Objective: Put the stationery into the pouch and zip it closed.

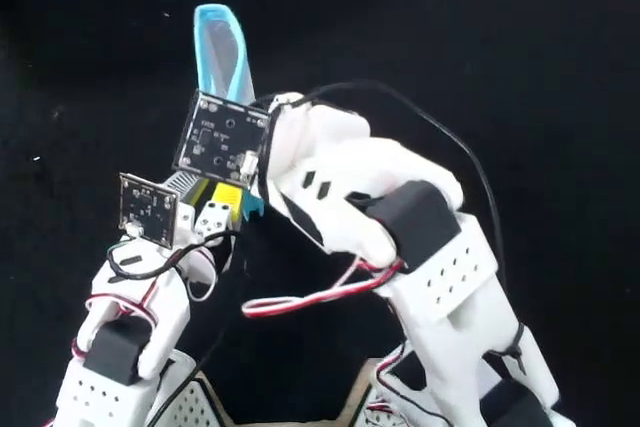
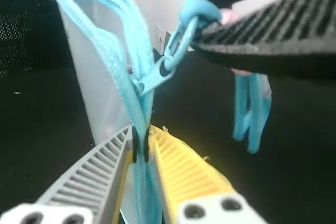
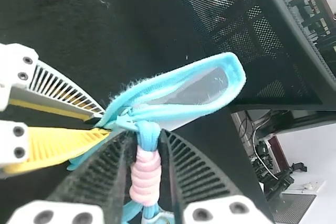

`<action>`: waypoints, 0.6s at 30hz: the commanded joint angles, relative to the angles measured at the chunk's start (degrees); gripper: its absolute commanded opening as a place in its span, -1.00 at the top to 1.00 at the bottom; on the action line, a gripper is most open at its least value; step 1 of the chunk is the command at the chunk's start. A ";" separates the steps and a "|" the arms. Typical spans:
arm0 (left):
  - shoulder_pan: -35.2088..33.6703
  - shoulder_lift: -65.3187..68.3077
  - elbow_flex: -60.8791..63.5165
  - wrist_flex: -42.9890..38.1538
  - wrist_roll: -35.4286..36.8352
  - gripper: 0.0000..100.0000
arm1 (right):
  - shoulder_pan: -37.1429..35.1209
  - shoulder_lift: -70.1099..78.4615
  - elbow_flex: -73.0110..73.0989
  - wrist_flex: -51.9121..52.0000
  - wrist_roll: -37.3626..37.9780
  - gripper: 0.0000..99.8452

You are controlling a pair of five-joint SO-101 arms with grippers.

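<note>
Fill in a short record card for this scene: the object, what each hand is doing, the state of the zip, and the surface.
Object: pouch, blue-edged, held upright
Left hand: shut on the pouch's zip edge
Right hand: shut on the zip pull cord
Zip: open from the slider to the far end
Surface: black table
</note>
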 commanded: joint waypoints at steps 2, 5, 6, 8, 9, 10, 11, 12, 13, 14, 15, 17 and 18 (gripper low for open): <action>0.40 0.09 -9.36 9.14 -1.05 0.94 | -0.18 -4.79 3.21 -1.41 -0.18 0.98; 0.57 0.09 -11.82 15.03 -7.56 0.94 | -0.26 -8.22 5.93 -1.41 -0.18 0.98; 0.57 0.09 -12.09 16.35 -9.93 0.94 | -0.26 -9.54 6.37 -1.41 -0.18 0.98; 0.48 0.09 -12.53 17.93 -12.92 0.94 | -0.26 -12.00 6.73 -1.58 -0.53 0.98; 0.22 0.09 -13.14 18.37 -13.80 0.94 | -0.26 -13.05 6.90 -2.02 -1.32 0.98; 0.22 0.09 -14.02 18.73 -14.42 0.94 | -0.09 -13.93 7.08 -2.73 -2.11 0.98; 0.22 0.09 -15.08 18.90 -14.68 0.94 | 0.00 -14.46 7.08 -3.25 -2.81 0.98; 0.13 0.09 -16.40 18.90 -15.12 0.94 | 0.00 -14.64 7.08 -3.43 -3.43 0.98; 0.13 0.09 -17.54 18.99 -15.65 0.94 | 0.00 -14.55 7.08 -3.43 -3.96 0.98; 0.13 0.09 -18.42 18.99 -16.18 0.94 | -0.09 -14.55 7.08 -3.43 -4.66 0.98; 0.22 0.09 -18.86 19.60 -16.79 0.94 | -0.18 -14.29 7.16 -3.52 -5.45 0.98; 0.66 0.44 -19.12 21.80 -17.32 0.94 | -0.18 -14.11 8.04 -3.52 -6.07 0.98; 0.66 0.62 -18.86 22.77 -17.23 0.94 | -0.18 -14.11 8.92 -3.52 -6.07 0.98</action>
